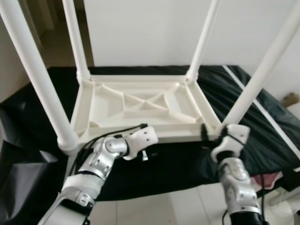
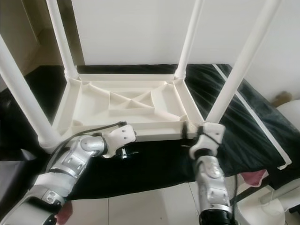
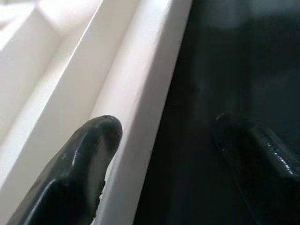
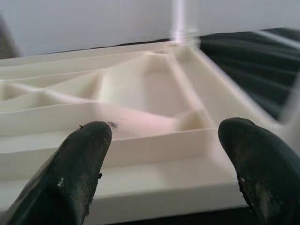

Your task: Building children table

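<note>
The white children's table (image 1: 140, 108) lies upside down on a black sheet (image 1: 262, 122), its four legs (image 1: 40, 79) pointing up, so the ribbed underside is open for fitting. The left claw (image 3: 159, 154) is spread astride the near rim. The right claw (image 4: 164, 154), fingers apart, hovers by the near right corner. The right leg stands close above it. Tiled floor (image 1: 154, 208) lies below.

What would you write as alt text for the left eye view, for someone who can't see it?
An upside-down white plastic children's table lies on a black sheet, its four round white legs pointing up. The robot's left gripper and right gripper reach to the table's near rim, silver arms below.
</note>
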`<state>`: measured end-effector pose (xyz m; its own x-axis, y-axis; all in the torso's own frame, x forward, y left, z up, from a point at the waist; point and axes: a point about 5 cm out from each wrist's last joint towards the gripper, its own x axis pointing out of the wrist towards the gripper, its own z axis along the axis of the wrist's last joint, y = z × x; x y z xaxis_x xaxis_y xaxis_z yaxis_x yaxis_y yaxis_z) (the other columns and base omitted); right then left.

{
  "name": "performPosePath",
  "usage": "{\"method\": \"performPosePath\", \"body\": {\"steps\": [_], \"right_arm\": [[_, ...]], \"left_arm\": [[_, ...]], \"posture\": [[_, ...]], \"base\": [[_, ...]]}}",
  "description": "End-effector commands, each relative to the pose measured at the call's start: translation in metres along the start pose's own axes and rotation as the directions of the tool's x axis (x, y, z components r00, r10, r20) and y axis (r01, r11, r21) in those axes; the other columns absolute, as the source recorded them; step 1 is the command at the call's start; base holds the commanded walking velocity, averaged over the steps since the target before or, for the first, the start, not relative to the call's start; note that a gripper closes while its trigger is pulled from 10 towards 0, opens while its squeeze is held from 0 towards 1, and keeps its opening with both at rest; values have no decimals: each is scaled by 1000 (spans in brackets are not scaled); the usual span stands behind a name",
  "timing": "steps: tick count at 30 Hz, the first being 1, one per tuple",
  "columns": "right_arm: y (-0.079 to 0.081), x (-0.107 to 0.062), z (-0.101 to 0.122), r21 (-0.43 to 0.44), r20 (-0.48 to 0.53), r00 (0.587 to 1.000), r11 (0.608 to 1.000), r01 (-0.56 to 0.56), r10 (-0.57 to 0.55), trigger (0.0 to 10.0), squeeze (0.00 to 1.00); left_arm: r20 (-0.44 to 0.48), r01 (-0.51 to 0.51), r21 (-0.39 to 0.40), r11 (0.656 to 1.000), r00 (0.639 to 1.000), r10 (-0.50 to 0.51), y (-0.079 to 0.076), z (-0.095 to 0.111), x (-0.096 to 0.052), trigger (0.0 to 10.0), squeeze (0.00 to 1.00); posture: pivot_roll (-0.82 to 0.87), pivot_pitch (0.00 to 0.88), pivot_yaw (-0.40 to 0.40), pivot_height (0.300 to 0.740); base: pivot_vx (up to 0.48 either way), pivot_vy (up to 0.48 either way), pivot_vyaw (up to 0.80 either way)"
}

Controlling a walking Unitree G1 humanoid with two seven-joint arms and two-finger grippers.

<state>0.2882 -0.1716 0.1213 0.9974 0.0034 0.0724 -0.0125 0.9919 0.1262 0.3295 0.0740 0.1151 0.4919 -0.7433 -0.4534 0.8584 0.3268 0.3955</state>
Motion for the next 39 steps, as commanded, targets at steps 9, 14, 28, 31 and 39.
{"method": "performPosePath", "body": {"steps": [9, 14, 28, 31, 39], "right_arm": [[-8, -4, -4, -4, -14, 1000, 1000, 28, -28, 10000, 0], [-12, -1, -7, 29, -41, 999, 999, 34, -33, 10000, 0], [-10, -28, -26, -23, -51, 975, 976, 215, -216, 10000, 0], [-12, -30, -27, -32, -53, 968, 970, 242, -244, 10000, 0], [-20, -35, -38, -26, -110, 945, 951, 307, -308, 10000, 0]], "left_arm": [[-77, -362, -30, 932, 930, 359, 17, -13, 0, 10000, 0], [-115, -354, -40, 934, 931, 347, 17, -16, 2, 10000, 0], [25, -230, -35, 972, 973, 231, 1, -7, 0, 10000, 0], [28, -222, -31, 975, 974, 223, 1, -8, -1, 10000, 0], [18, -184, -1, 983, 983, 184, 1, -11, -4, 10000, 0]], "posture": [[66, 0, -54, 740], [70, 0, -57, 740], [79, 0, -85, 740], [77, 0, -85, 740], [73, 0, -78, 740]], "base": [[0, 0, 0], [0, 0, 0], [0, 0, 0], [0, 0, 0], [0, 0, 0]]}}
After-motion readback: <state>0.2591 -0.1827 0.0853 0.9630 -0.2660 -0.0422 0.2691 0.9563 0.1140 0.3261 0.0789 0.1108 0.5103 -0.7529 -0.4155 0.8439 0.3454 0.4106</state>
